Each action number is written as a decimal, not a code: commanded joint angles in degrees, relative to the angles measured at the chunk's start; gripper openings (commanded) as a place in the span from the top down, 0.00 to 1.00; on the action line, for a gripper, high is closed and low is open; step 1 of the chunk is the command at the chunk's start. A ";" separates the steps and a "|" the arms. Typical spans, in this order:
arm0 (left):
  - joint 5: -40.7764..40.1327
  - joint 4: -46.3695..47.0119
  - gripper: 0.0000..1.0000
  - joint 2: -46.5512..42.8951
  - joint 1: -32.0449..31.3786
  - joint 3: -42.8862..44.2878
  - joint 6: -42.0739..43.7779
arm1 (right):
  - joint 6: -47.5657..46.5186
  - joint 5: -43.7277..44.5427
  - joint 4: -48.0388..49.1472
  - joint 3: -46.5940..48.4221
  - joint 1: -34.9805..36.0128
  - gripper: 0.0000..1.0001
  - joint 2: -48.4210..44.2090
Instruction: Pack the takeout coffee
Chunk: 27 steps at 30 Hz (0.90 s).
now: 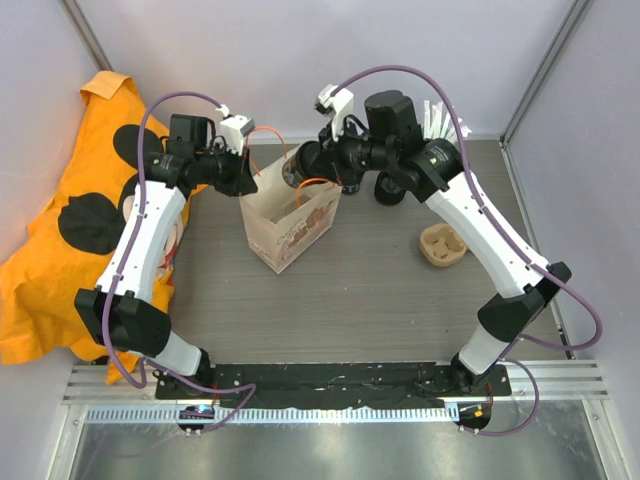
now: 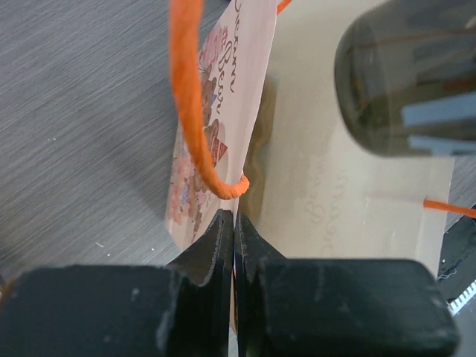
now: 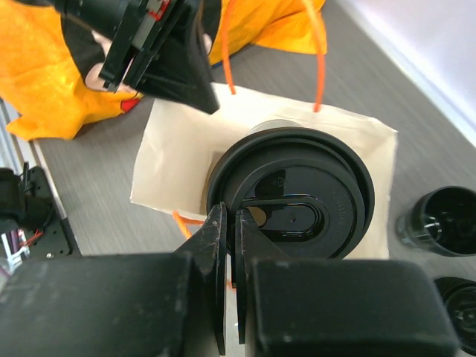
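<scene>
- The left gripper's (image 2: 234,232) two fingers are pressed together on the top edge of the paper bag (image 1: 290,225), pinching its left wall just below one orange cord handle (image 2: 195,111).
- The left arm rises from its base at the near left, runs along the table's left side and bends right at the wrist to reach the bag.
- The right gripper's (image 3: 230,242) fingers are clamped on the rim of the lid of the takeout coffee (image 3: 297,201), a black round cup seen lid-up.
- The cup hangs at the bag's open mouth, at its far end; I cannot tell how far it sits inside.
- The right arm climbs from the near right, folds at its elbow on the far side and points left across the table to the bag.
- One paper bag stands upright mid-table, with two orange handles.
- Two more black cups (image 3: 446,222) stand on the table just right of the bag.
- One tan pulp tray (image 1: 443,246) lies to the right, well apart from the bag.
- One orange cloth (image 1: 50,270) with black spots is heaped at the left.
</scene>
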 commanded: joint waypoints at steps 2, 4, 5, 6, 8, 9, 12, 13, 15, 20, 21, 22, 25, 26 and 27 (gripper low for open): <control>-0.35 1.12 0.95 -1.57 -0.35 1.24 0.89 | 0.16 0.29 0.72 -0.22 0.98 0.99 1.06; -0.17 1.12 0.95 -1.92 -0.44 1.15 0.98 | 0.07 0.38 0.80 -0.04 0.98 0.99 1.67; -0.17 1.12 0.95 -2.01 -0.61 1.15 1.24 | -0.02 0.47 0.80 -0.04 0.98 0.99 1.85; -0.17 1.03 0.95 -2.18 -0.62 1.07 1.25 | 0.07 0.56 0.98 0.05 0.98 0.99 2.12; 0.00 1.12 0.96 -2.62 -0.70 1.07 1.33 | -0.02 0.91 0.98 -0.04 1.07 0.99 2.91; 0.26 1.03 0.96 -2.62 -0.70 1.07 1.33 | -0.02 1.00 0.89 -0.13 1.07 0.99 3.26; 0.53 1.12 0.96 -3.06 -0.79 0.98 1.34 | -0.02 1.52 0.98 -0.39 1.25 0.99 4.40; 0.71 1.21 0.96 -3.33 -0.79 0.98 1.33 | -0.10 1.79 1.07 -0.39 1.25 0.99 4.66; 0.97 1.21 0.96 -3.50 -0.88 0.89 1.51 | -0.19 3.19 1.07 -0.30 1.33 0.99 5.54; 1.76 1.39 0.96 -4.29 -0.88 0.45 1.42 | -1.33 5.74 1.07 0.05 1.42 0.99 6.95; 1.76 1.39 0.96 -4.38 -0.97 0.28 1.51 | -1.34 6.44 0.98 0.05 1.42 0.99 7.56; 1.85 1.47 0.96 -4.47 -1.05 0.36 1.51 | -1.51 6.53 0.81 0.13 1.42 0.99 7.74; 2.29 1.56 0.96 -4.91 -1.06 0.01 1.42 | -1.34 6.53 0.37 0.05 1.42 0.99 8.97; 2.38 1.65 0.96 -5.08 -1.06 -0.08 1.25 | -1.42 6.62 0.28 -0.04 1.42 0.99 9.23; 2.64 1.65 0.96 -5.35 -1.06 -0.16 1.25 | -1.42 6.54 0.28 -0.04 1.42 0.99 9.76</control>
